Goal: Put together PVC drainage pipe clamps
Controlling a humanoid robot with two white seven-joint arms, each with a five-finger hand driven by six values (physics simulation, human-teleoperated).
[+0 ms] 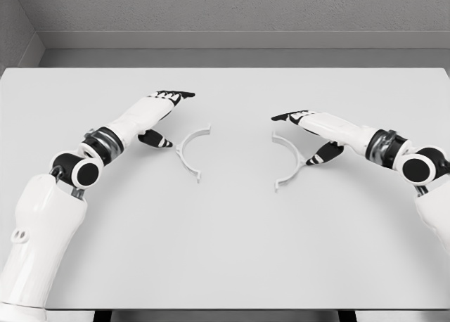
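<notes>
So there's this big pale grey table [225, 252] taking up basically the whole scene, with a grey wall [232, 9] behind it. Both white arms are stretched out over the tabletop, coming in from either side. The left hand [158, 111] hovers with fingers extended and relaxed, thumb hanging down, holding the left clamp half at its tip. Same deal with the right hand [313, 129]: fingers out flat, thumb dangling, holding the right clamp half at its tip. Then the small stuff: two thin white half-ring clamp pieces held over the middle of the table, one in each hand, well apart from each other. The left clamp half [191, 152] sits at the tip of the left hand's thumb, and the right clamp half [292, 162] is at the tip of the right hand's thumb, curving out toward it. Their open sides face each other.
</notes>
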